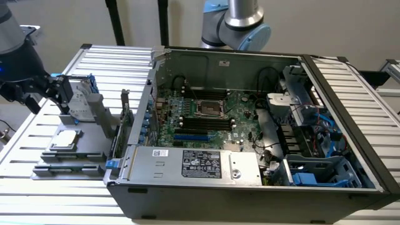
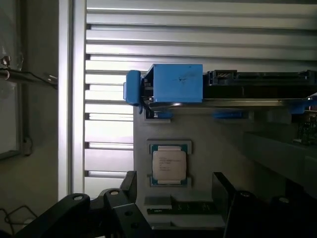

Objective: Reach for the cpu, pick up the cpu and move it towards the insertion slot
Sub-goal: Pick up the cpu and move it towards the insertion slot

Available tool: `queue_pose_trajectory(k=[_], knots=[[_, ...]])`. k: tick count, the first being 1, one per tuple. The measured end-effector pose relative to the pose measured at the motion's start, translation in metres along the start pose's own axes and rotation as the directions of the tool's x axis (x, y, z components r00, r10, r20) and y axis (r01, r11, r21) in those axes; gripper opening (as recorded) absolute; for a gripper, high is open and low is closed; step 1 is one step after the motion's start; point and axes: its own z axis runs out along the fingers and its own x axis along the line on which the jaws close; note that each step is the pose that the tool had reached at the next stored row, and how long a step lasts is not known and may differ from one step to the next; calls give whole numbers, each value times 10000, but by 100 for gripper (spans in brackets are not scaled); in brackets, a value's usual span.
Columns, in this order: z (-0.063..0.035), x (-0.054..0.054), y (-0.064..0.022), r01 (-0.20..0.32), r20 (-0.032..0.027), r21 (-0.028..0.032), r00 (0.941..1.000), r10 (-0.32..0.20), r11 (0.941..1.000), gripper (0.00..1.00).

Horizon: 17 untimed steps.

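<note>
I see the open PC case mid-frame. Its wall on the exterior view's left stands between the insertion slot and the grey fixture. There the cpu lies flat with open room overhead, and the gripper hovers above it, fingers apart.

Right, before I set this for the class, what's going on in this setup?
A robot arm hangs over a grey holder beside an open computer case, on the exterior view's left. Its jaws are open and empty, poised above the chip, which lies flat in the holder and is not yet lifted. The processor socket sits on the board inside the case.
</note>
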Motion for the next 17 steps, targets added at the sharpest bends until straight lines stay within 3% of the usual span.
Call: queue_pose_trajectory(k=[17], knots=[[306, 2, -72, -1, 0, 0, 10000, 1, 10000, 71]])
